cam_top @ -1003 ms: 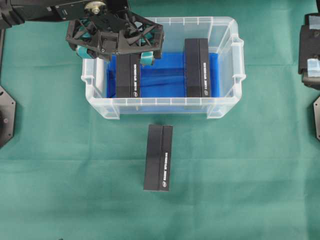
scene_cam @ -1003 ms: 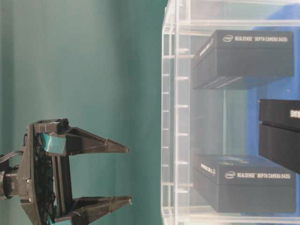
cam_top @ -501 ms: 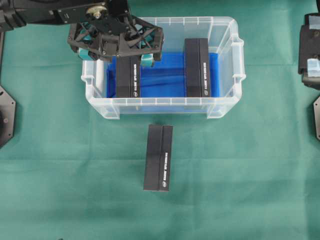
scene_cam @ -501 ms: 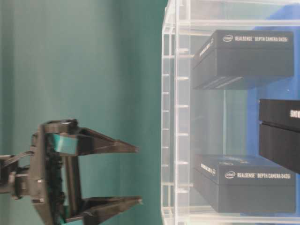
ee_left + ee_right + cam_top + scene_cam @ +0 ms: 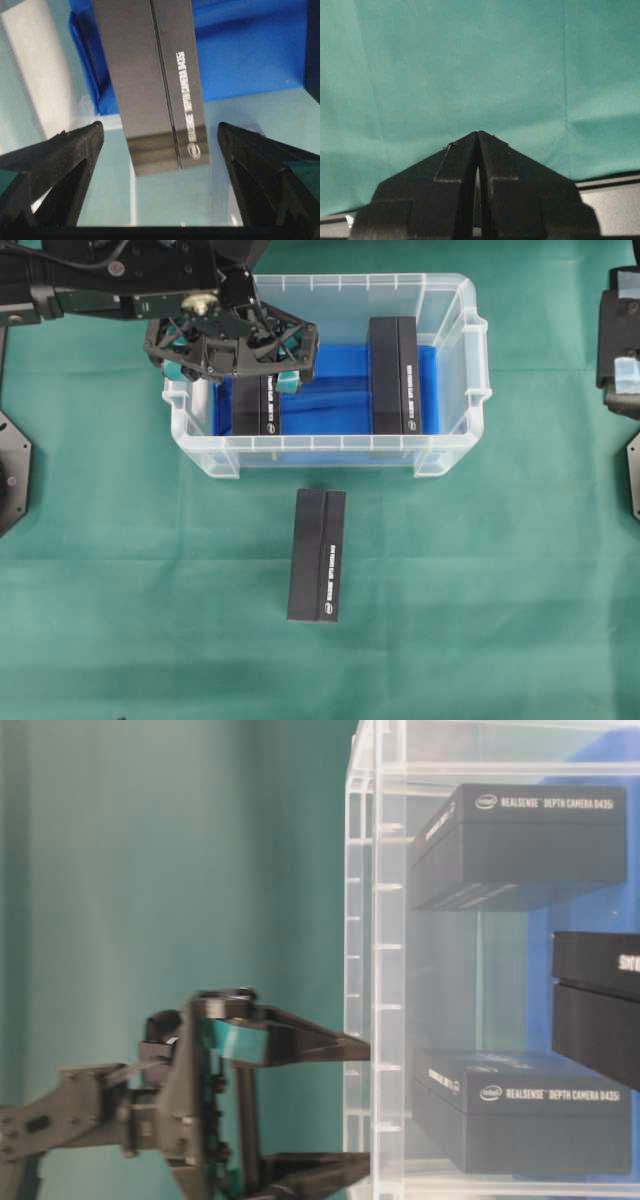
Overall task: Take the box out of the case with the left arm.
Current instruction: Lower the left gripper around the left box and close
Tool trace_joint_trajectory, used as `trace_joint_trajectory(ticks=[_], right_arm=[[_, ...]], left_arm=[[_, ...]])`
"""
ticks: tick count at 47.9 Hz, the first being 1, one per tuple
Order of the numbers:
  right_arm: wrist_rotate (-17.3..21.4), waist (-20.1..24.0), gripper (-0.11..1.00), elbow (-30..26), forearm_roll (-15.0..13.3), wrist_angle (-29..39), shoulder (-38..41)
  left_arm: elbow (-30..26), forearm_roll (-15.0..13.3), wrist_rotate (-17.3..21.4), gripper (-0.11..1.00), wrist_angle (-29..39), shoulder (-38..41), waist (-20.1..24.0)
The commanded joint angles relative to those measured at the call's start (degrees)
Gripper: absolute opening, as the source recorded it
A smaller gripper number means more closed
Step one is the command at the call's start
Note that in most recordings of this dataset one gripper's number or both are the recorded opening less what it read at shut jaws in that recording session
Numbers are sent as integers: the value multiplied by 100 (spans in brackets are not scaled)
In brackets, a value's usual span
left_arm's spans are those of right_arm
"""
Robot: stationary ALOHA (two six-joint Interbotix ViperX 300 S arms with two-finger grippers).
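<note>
Two black boxes [image 5: 256,405] [image 5: 394,375] sit in the case [image 5: 452,360], a third box [image 5: 317,554] outside; left claw [image 5: 232,375] spread, right claw [image 5: 477,137] pressed together.

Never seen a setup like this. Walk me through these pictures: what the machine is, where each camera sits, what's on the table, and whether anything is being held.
It is a two-armed robot at a table with a green cloth. One camera looks down from above, one looks from table height, and one rides on each wrist. A clear plastic case with a blue floor holds two black boxes, the left box and the right box; a third box lies on the cloth outside. The left gripper hangs open over the left box, its fingers either side of it in the wrist view, holding nothing. The right gripper is shut and empty, over bare cloth.
</note>
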Motion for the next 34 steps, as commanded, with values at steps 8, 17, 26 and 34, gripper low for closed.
trace_joint_trajectory(ticks=[8, 17, 26, 34], right_arm=[[9, -9, 2, -62, -18, 0, -9], [9, 0, 2, -62, -9, 0, 0], [9, 0, 2, -62, -18, 0, -9], [-18, 0, 2, -62, -9, -18, 0]], left_arm=[[255, 35, 0, 98, -466, -79, 35], [378, 44, 0, 98, -729, 88, 53], [404, 44, -9, 98, -844, 255, 70], [545, 44, -9, 98, -976, 308, 123]])
